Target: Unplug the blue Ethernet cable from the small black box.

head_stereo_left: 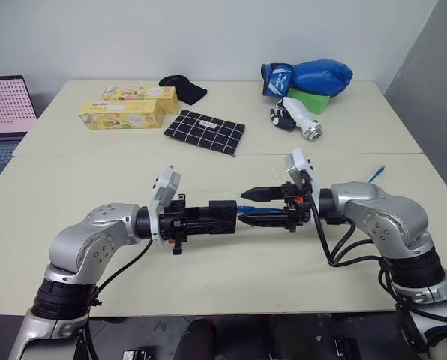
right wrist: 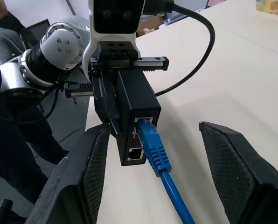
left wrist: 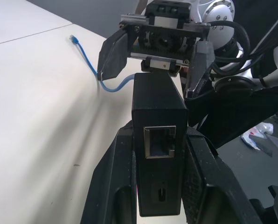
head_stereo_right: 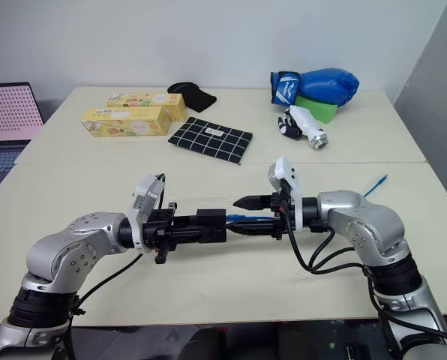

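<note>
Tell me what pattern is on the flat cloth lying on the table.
White grid lines on black cloth, clearest in the left eye view.

Small black box (head_stereo_left: 222,217) between both claws, above the table (head_stereo_left: 231,277).

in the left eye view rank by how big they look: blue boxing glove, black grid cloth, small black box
1. blue boxing glove and black grid cloth: look alike, no ranking.
2. small black box: clearly smallest, though nearest the camera.

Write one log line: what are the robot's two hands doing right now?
left gripper: shut on box | right gripper: jaws open around cable | cable: plugged in
</note>
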Robot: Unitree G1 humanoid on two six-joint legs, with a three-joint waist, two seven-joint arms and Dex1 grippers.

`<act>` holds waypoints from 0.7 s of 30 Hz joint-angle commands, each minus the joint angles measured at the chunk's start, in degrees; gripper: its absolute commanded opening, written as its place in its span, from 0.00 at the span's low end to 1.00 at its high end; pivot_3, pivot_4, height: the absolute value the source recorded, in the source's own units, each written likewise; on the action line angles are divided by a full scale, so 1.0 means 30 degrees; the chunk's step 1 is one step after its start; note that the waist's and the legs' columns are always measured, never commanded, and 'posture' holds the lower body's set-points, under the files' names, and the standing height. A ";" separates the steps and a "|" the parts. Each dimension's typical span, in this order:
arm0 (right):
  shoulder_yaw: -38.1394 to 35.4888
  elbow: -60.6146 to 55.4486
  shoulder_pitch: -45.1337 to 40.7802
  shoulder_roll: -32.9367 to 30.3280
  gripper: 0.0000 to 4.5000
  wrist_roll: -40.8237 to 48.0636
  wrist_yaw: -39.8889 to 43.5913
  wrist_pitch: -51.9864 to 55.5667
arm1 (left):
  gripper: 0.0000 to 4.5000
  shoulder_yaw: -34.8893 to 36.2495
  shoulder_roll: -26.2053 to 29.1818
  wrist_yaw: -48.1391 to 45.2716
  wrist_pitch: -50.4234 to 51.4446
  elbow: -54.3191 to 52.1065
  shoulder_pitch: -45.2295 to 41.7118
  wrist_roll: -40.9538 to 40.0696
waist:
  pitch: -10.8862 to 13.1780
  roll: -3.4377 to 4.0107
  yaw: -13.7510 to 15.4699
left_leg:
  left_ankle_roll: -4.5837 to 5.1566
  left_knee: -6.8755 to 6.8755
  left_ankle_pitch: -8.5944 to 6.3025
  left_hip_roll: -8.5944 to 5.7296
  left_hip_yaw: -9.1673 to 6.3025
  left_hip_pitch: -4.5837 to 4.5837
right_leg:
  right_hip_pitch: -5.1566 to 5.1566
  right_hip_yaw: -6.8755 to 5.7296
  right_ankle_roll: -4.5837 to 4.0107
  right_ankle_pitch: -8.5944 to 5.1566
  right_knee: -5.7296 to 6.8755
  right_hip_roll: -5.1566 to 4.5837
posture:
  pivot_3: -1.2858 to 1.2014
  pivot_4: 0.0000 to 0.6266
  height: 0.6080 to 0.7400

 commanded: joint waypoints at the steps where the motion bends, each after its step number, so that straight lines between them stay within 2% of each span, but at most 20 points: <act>1: -0.0388 -0.0764 0.0084 0.0057 0.72 0.0417 -0.0135 0.0207 | 0.18 -0.0044 -0.0051 -0.0279 -0.0381 -0.0137 0.0002 0.0144 | 0.0000 0.0000 0.0000 | 0.0000 0.0000 0.0000 -0.0001 0.0002 0.0000 | 0.0000 -0.0001 0.0000 0.0000 -0.0001 0.0000 | 0.52 0.24 1.00; 5: -0.0313 -0.0731 0.0031 0.0252 0.72 0.0385 -0.0284 0.0405 | 0.18 0.0008 -0.0104 -0.0263 -0.0405 -0.0145 0.0068 0.0257 | 0.0000 0.0000 -0.0002 | 0.0001 -0.0001 -0.0001 0.0000 0.0002 0.0001 | -0.0001 0.0000 0.0000 0.0000 -0.0001 0.0005 | 0.52 0.24 1.00; 6: -0.0323 -0.0735 0.0025 0.0271 0.63 0.0428 -0.0280 0.0447 | 0.18 -0.0016 -0.0075 -0.0303 -0.0430 -0.0183 0.0112 0.0308 | 0.0000 -0.0001 -0.0003 | 0.0001 -0.0001 -0.0001 -0.0002 0.0002 0.0000 | -0.0002 -0.0001 0.0001 0.0000 -0.0001 0.0005 | 0.52 0.24 1.00; 15: -0.0139 -0.0688 -0.0063 0.0085 0.22 0.0231 0.0177 0.0460 | 0.18 0.0051 -0.0141 -0.0269 -0.0476 -0.0277 0.0225 0.0436 | 0.0000 0.0000 -0.0002 | 0.0001 -0.0001 -0.0001 -0.0001 0.0002 -0.0001 | -0.0002 -0.0002 0.0001 0.0000 -0.0002 0.0006 | 0.52 0.24 1.00; 17: 0.0003 -0.0696 -0.0066 0.0020 0.09 0.0083 0.0331 0.0344 | 0.18 0.0087 -0.0234 -0.0255 -0.0472 -0.0247 0.0199 0.0423 | 0.0000 0.0000 -0.0003 | 0.0001 -0.0001 -0.0001 -0.0001 0.0002 -0.0001 | -0.0002 -0.0003 0.0001 0.0000 -0.0002 0.0006 | 0.52 0.24 1.00; 19: 0.0116 -0.0701 -0.0089 -0.0007 0.02 0.0002 0.0476 0.0273 | 0.18 0.0096 -0.0297 -0.0292 -0.0478 -0.0234 0.0176 0.0412 | 0.0000 -0.0001 -0.0001 | 0.0001 -0.0001 -0.0001 -0.0001 0.0002 -0.0002 | -0.0002 -0.0003 0.0001 0.0000 -0.0003 0.0006 | 0.52 0.24 1.00; 21: 0.0216 -0.0676 -0.0126 -0.0017 0.02 -0.0068 0.0571 0.0238 | 0.18 0.0130 -0.0393 -0.0327 -0.0481 -0.0227 0.0158 0.0362 | 0.0000 0.0000 -0.0002 | 0.0001 -0.0001 -0.0001 -0.0001 0.0003 -0.0002 | -0.0002 -0.0003 0.0001 0.0000 -0.0003 0.0006 | 0.52 0.24 1.00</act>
